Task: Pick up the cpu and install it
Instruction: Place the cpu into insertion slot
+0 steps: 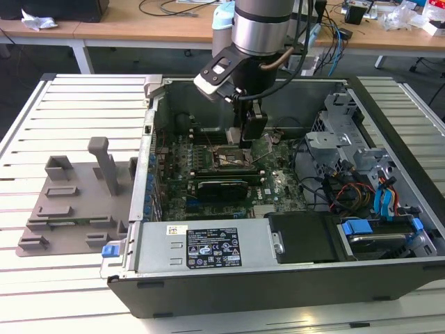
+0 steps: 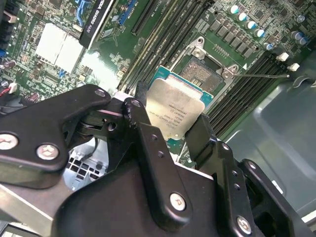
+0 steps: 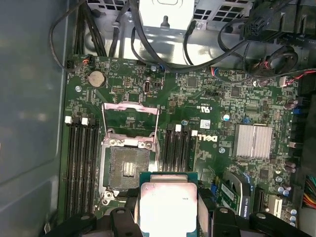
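Here the end effector (image 2: 172, 118) clamps the faintly printed cpu (image 2: 180, 104) near the socket (image 3: 127, 168).

White slatted table (image 1: 76, 97). Open case (image 1: 278, 278) lying on side, toward exterior view's right. Grey fixture plate (image 1: 69, 209) with upright posts flat on slats at exterior view's left, seemingly touching case.

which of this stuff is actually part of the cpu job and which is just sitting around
Part of the job:
- cpu chip, held in the jaws above the board
- empty socket, its frame open
- circuit board
- computer case

Just lying about:
- grey plate with posts, beside the case
- memory slots
- coin battery
- finned metal block
- cables
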Controlling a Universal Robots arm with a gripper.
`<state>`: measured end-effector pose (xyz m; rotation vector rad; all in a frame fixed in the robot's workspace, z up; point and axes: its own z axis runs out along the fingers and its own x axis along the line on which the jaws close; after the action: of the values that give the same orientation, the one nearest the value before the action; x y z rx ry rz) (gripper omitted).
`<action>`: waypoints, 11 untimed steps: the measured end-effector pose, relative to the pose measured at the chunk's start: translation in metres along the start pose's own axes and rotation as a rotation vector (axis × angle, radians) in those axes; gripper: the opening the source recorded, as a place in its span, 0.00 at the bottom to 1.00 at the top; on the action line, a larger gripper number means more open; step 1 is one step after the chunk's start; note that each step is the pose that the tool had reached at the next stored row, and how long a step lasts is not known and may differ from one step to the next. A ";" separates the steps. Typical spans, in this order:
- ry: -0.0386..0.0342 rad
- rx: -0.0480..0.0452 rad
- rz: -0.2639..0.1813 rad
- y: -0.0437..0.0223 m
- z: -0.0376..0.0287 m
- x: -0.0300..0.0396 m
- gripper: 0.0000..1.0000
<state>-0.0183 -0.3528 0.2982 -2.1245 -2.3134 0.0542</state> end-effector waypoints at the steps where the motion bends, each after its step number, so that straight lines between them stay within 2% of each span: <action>1: 0.0000 0.0000 0.000 0.0000 0.0005 0.0000 0.55; 6: 0.0003 -0.0002 0.000 0.0001 0.0030 0.0001 0.55; 11: 0.0002 -0.0001 0.000 0.0003 0.0096 0.0003 0.55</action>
<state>-0.0183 -0.3528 0.2885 -2.1245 -2.3133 0.0539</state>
